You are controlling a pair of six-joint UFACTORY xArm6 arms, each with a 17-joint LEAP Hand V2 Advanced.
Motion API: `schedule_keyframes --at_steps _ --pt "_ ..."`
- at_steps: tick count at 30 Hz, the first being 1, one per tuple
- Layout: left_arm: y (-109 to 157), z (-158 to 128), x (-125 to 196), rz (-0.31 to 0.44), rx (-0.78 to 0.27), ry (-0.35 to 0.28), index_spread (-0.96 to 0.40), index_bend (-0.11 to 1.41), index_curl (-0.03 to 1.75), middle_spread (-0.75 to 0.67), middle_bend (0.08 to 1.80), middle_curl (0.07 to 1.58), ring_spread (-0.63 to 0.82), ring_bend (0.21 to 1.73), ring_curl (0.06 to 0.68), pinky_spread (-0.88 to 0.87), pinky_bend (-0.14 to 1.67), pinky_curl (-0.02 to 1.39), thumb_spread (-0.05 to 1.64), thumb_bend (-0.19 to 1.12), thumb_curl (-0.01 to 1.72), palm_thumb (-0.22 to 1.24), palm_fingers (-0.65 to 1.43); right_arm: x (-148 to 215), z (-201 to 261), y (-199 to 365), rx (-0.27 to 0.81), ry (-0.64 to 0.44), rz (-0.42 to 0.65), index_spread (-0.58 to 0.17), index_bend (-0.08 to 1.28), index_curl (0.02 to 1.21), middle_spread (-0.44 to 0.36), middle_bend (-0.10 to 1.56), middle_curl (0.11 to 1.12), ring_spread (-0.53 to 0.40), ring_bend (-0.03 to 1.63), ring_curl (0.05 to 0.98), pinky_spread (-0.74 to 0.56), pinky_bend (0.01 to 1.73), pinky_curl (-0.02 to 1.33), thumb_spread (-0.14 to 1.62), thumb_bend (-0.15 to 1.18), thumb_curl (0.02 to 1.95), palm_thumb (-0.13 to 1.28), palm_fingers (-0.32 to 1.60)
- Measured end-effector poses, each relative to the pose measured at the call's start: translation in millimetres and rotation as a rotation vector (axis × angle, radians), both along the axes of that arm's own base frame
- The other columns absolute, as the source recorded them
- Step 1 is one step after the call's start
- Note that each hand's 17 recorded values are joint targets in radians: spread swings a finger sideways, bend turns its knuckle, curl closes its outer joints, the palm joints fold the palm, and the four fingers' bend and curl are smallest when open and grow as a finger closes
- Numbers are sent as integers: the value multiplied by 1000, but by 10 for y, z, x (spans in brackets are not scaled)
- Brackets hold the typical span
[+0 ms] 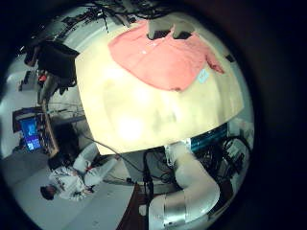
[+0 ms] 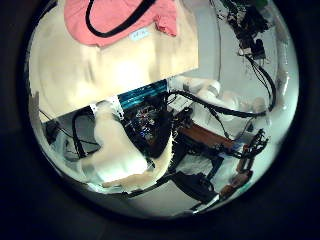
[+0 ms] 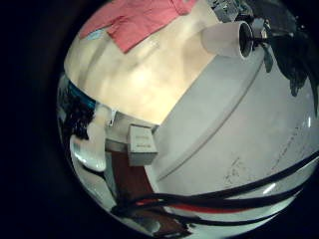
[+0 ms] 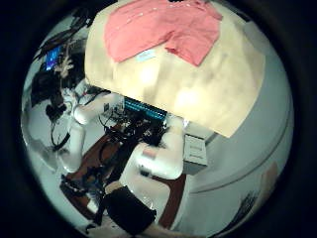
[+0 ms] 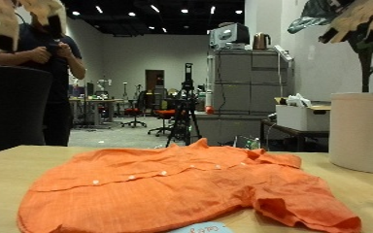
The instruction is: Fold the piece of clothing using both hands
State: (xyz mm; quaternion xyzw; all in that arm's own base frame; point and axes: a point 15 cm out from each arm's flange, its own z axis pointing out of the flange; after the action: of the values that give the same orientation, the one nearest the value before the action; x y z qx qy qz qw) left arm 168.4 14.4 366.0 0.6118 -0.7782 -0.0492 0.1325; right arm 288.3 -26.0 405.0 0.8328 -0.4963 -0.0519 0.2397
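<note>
An orange button-up shirt (image 5: 174,184) lies spread flat on the light wooden table (image 5: 3,165), one sleeve reaching toward the table's right side. My left hand (image 5: 12,21) hangs high above the shirt's left part, fingers straight and spread, holding nothing. My right hand (image 5: 361,21) hangs high above the table's right side, fingers spread, holding nothing. The shirt also shows far below on the table in the left little finger side palm view (image 1: 163,53), the left thumb side palm view (image 2: 120,20), the right little finger side palm view (image 3: 140,20) and the right thumb side palm view (image 4: 163,30).
A white cylindrical pot (image 5: 361,131) stands at the table's right side, under the right hand; it also shows in the right little finger side palm view (image 3: 227,40). A small pale label (image 5: 206,228) lies on the table before the shirt's front hem.
</note>
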Motion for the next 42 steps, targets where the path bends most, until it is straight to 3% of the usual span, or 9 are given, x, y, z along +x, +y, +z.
schedule_keyframes --at_steps 10,17,24,33,39,42 --pt "-26 -8 -9 1 -4 8 -50 190 420 149 208 350 479 340 212 465 169 211 912 -29 307 163 177 -6 -20 -35 1 7 -12 -365 197 341 97 170 257 239 189 229 327 233 323 1214 -16 187 60 -2" --pt "25 -184 79 -16 32 22 -45 166 408 139 195 352 478 350 216 465 190 218 950 -16 314 239 156 29 -80 79 14 23 -1 -360 192 345 99 174 257 239 193 227 322 230 325 1214 -17 190 52 7" --pt "-37 -685 296 -125 79 56 -1 134 345 199 175 323 481 415 235 447 280 270 951 -20 318 287 79 -26 -168 317 103 46 -16 -347 189 346 109 183 266 238 190 225 325 214 324 1227 -14 187 53 29" --pt "-287 -1226 727 -255 148 -12 14 150 309 178 188 311 452 481 248 390 336 303 954 -26 315 327 83 -26 -185 434 138 37 -34 -337 187 344 111 185 279 237 186 218 328 201 325 1236 -14 186 54 52" --pt "-325 -1631 749 -260 160 29 12 132 273 102 244 339 348 535 260 249 385 321 950 -28 314 338 136 23 -248 527 170 33 -43 -333 185 342 110 182 283 237 191 219 329 199 326 1249 -13 184 57 68" --pt "-340 -1793 832 -254 159 4 12 141 270 91 251 345 328 536 257 230 384 323 947 -27 315 343 125 -26 -338 603 198 65 -48 -332 185 341 105 182 283 237 191 219 330 198 327 1252 -13 183 58 68"
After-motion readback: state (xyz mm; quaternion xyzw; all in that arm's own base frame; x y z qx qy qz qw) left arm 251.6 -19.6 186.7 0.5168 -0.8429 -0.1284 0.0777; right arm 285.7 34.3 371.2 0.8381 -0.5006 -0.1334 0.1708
